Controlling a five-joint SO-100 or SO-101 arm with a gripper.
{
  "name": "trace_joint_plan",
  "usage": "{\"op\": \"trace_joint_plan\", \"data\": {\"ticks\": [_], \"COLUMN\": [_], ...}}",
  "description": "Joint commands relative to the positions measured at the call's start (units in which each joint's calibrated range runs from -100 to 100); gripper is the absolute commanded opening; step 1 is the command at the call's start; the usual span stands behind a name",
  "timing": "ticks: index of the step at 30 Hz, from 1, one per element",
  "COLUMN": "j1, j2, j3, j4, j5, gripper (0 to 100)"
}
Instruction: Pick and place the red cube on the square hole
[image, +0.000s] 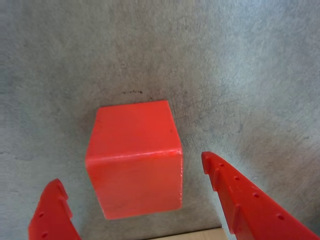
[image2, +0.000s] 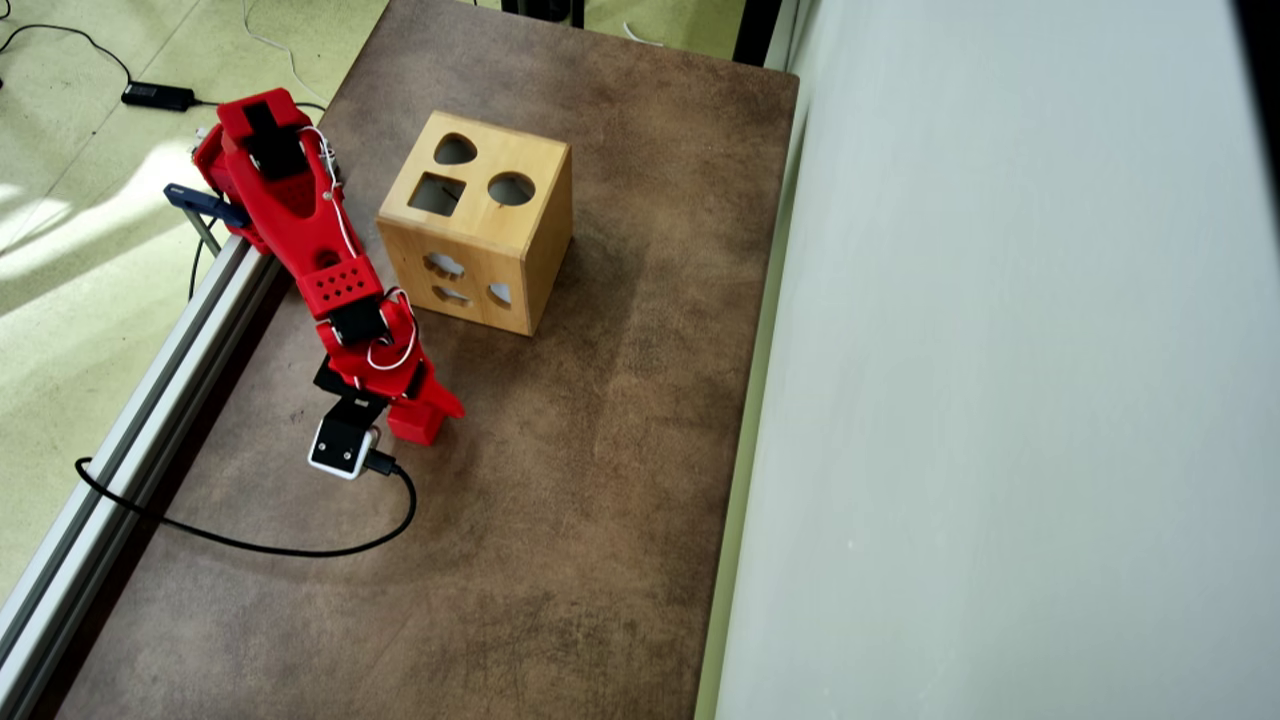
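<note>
In the wrist view the red cube rests on the grey-brown table between my two red fingers. My gripper is open, with a gap between each fingertip and the cube's sides. The overhead view shows the gripper low over the table, left of centre, with the cube partly covered by it. The square hole is a dark cutout in the top of the light wooden box, which stands farther up the table, close to the gripper.
The box top also has a round hole and a heart-shaped hole. A black cable loops across the table from the wrist camera. An aluminium rail borders the left edge, and a pale wall the right.
</note>
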Motion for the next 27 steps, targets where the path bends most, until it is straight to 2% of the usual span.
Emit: {"op": "trace_joint_plan", "data": {"ticks": [1, 27], "j1": [-0.55, -0.55], "j2": [1.30, 3.68], "j3": [-3.69, -5.66], "j4": [-0.51, -0.51], "j5": [-0.24, -0.24], "gripper": [41, 39]}}
